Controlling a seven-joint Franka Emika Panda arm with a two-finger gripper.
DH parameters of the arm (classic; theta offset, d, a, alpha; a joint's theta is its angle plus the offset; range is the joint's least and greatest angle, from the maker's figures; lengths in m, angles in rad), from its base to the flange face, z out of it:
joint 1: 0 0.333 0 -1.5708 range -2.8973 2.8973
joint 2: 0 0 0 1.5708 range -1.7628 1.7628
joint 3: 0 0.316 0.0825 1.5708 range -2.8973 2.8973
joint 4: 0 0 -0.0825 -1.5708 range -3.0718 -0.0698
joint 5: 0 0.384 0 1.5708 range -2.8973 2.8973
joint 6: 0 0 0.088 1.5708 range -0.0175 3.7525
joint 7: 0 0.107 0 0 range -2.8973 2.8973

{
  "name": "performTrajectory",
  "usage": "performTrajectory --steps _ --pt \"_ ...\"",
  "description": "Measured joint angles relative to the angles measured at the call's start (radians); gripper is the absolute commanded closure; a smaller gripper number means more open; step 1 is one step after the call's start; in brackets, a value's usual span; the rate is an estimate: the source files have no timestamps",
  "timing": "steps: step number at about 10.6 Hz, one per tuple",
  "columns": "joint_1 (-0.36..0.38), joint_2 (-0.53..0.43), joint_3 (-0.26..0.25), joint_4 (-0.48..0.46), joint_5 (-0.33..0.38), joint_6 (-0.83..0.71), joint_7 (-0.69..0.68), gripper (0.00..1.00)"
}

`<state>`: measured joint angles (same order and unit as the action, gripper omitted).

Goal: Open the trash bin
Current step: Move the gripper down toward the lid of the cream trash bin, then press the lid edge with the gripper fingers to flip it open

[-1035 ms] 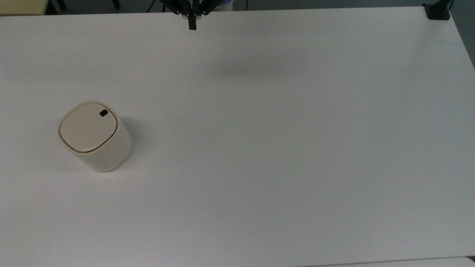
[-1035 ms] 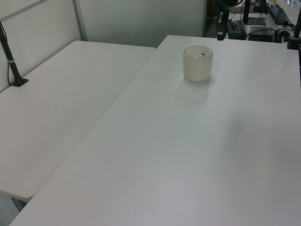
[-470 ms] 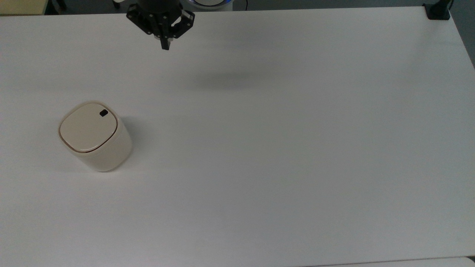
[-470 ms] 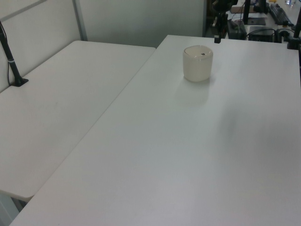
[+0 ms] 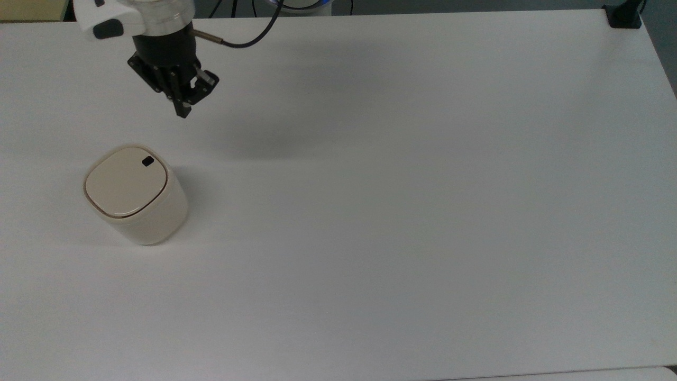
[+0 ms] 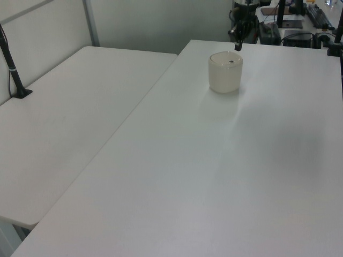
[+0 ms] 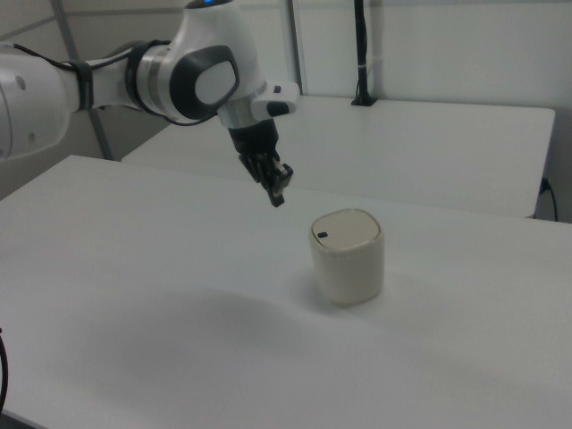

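Note:
The trash bin (image 5: pixel 138 198) is a small cream-beige tub standing upright at the top view's left, its flat lid down and a small black button (image 5: pixel 147 161) near the lid's far right corner. It also stands in the left view (image 6: pixel 225 72) and the right view (image 7: pixel 348 256). My gripper (image 5: pixel 183 112) hangs in the air above the table, beyond the bin and a little to the top view's right of it, fingers together and pointing down. In the right view the gripper (image 7: pixel 277 199) is up and to the left of the bin, clear of it.
The white table (image 5: pixel 402 211) stretches wide to the top view's right of the bin. A black clamp (image 5: pixel 624 16) sits at its far right corner. A second white table (image 6: pixel 69 118) adjoins on the left view's left, with a black pole (image 6: pixel 13 69).
My gripper has swung from the far table edge toward the top view's left and nearer the bin, coming lower. The bin has not moved and its lid stays down.

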<state>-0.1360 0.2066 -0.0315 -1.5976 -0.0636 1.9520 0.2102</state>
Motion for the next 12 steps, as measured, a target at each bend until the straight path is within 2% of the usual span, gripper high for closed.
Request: performTrajectory --steps 5,12 --pt "-0.008 0.103 -0.085 0.000 -0.001 0.238 0.113 1.00" --pt "-0.004 0.173 -0.091 0.005 -0.033 0.278 0.132 1.00"
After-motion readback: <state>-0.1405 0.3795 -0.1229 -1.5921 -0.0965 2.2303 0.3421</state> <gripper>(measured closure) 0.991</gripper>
